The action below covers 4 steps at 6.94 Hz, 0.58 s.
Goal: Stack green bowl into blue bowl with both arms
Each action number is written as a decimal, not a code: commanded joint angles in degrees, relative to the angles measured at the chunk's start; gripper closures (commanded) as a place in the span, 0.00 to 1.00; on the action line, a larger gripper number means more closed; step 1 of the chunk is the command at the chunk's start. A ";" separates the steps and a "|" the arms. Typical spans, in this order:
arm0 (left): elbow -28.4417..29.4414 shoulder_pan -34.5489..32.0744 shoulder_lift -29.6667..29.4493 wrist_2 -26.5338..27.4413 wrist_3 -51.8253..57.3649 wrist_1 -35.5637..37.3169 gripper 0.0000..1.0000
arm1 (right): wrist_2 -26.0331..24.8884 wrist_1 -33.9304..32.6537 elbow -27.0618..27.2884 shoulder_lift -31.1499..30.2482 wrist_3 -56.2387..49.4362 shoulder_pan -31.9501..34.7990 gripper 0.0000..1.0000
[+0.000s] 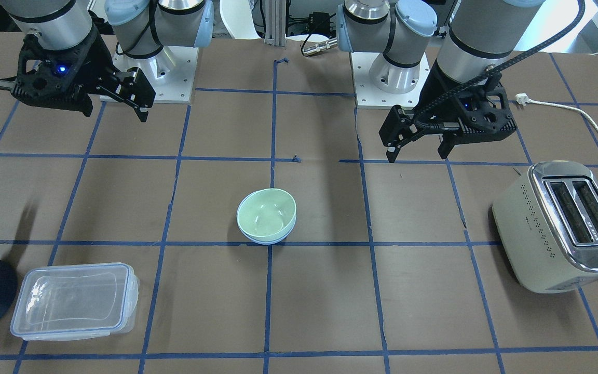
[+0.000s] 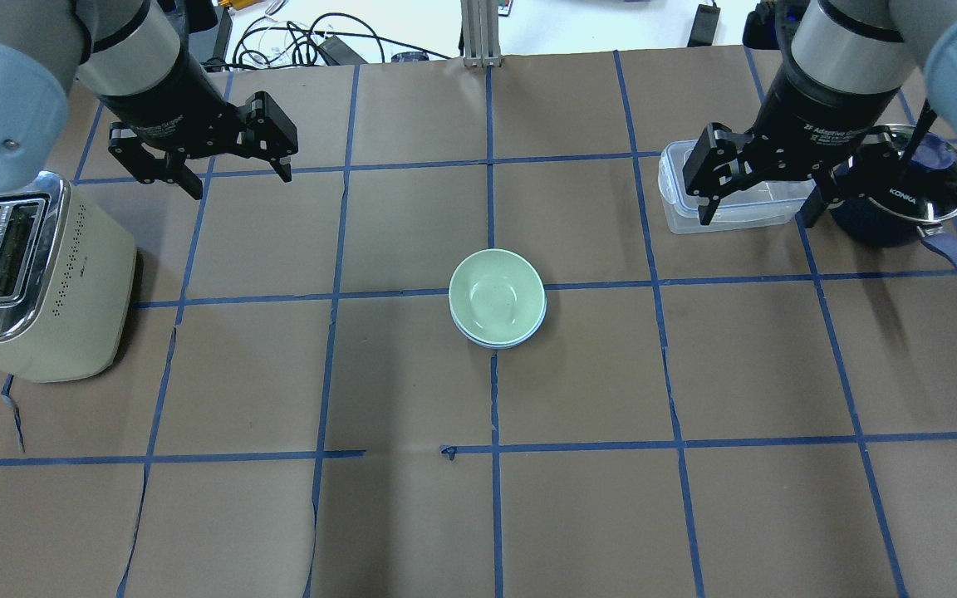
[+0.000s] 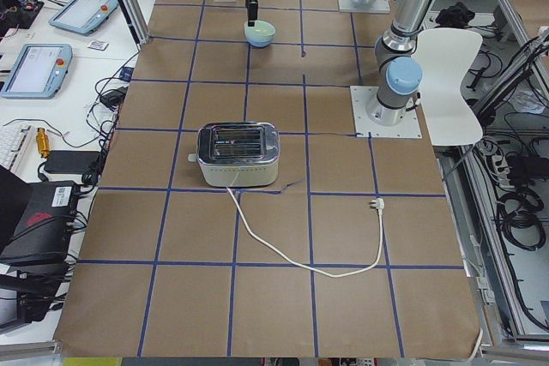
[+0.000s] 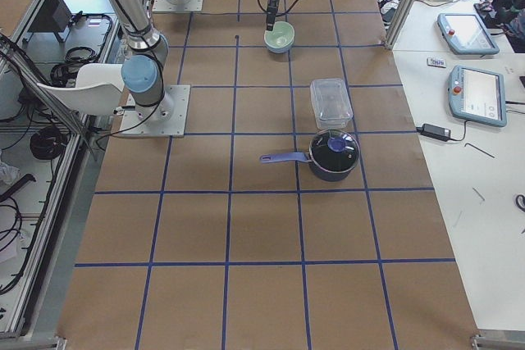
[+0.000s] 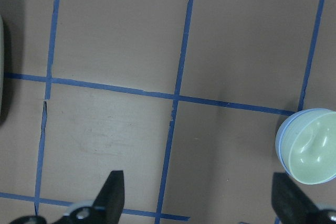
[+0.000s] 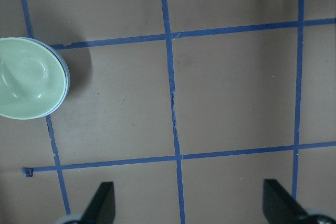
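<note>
The green bowl (image 1: 266, 214) sits nested inside the blue bowl (image 1: 268, 241) at the table's middle; only the blue bowl's rim shows below it (image 2: 501, 342). In the overhead view the green bowl (image 2: 496, 295) lies between both arms. My left gripper (image 2: 242, 184) (image 1: 417, 154) is open and empty, raised, well off to the bowls' side. My right gripper (image 2: 754, 221) (image 1: 117, 111) is open and empty, raised on the other side. The left wrist view shows the stacked bowls (image 5: 310, 145) at its right edge; the right wrist view shows them (image 6: 29, 77) at its left edge.
A cream toaster (image 2: 22, 274) stands under my left arm's side, its white cord (image 1: 589, 119) trailing behind. A clear plastic container (image 2: 682, 208) and a dark navy pot (image 2: 935, 187) with a long handle sit below my right gripper. Blue tape lines grid the brown table.
</note>
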 commanded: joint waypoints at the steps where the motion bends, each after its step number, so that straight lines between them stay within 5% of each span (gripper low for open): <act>1: 0.00 -0.03 0.01 0.00 0.00 0.00 0.00 | -0.18 0.00 -0.52 -0.05 -0.74 0.00 0.00; 4: 0.00 -0.03 0.01 0.00 0.00 0.00 0.00 | 0.17 0.09 -0.35 0.03 -0.39 0.00 0.00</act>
